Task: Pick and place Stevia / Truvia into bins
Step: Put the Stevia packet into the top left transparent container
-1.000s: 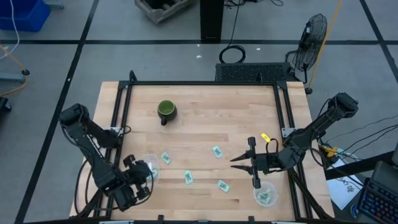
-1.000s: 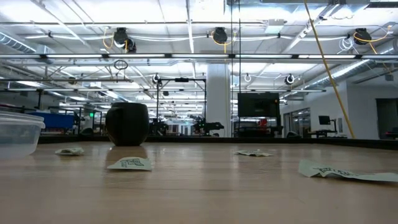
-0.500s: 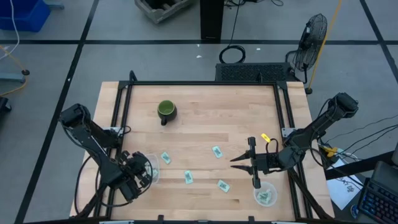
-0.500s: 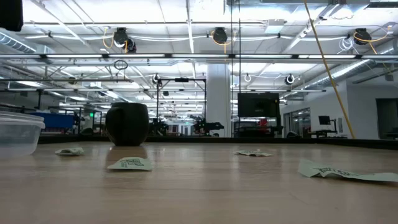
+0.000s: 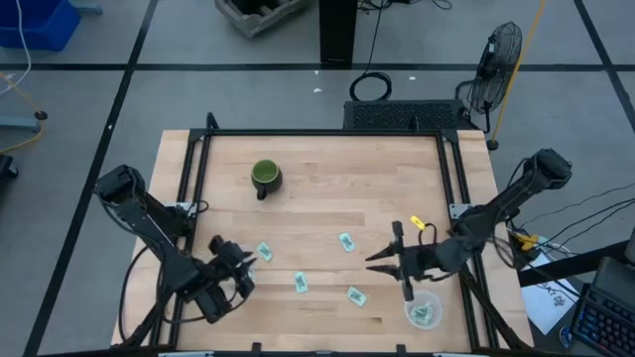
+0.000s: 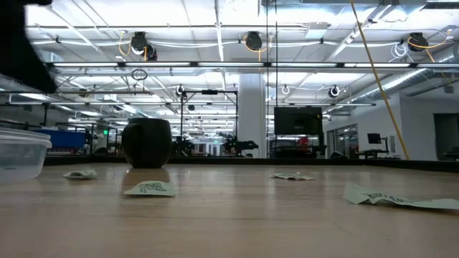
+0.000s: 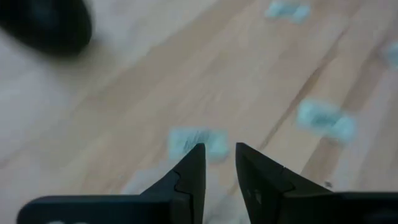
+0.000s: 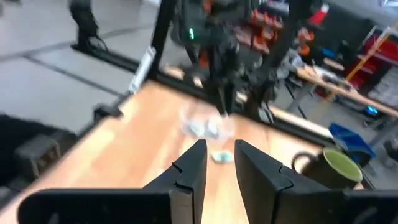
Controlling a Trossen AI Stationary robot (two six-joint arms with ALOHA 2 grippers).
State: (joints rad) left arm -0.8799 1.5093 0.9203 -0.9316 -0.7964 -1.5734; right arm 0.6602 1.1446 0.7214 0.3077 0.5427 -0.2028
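Left claw (image 5: 241, 260) nearly shut, empty, near-left by packet (image 5: 264, 252), prob lining up pick; right claw (image 5: 387, 262) apart, empty, beside near-right bin (image 5: 424, 310) w/ packets inside.

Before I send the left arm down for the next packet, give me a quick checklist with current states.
1. Left gripper near a loose packet: ok.
2. Left fingers parted narrowly, nothing between them: ok.
3. Left bin position under the arm: cannot tell from above.
4. Right gripper held apart from the left arm: ok.
5. Right bin already holds packets: ok.
6. Mug away from the pick area: ok.
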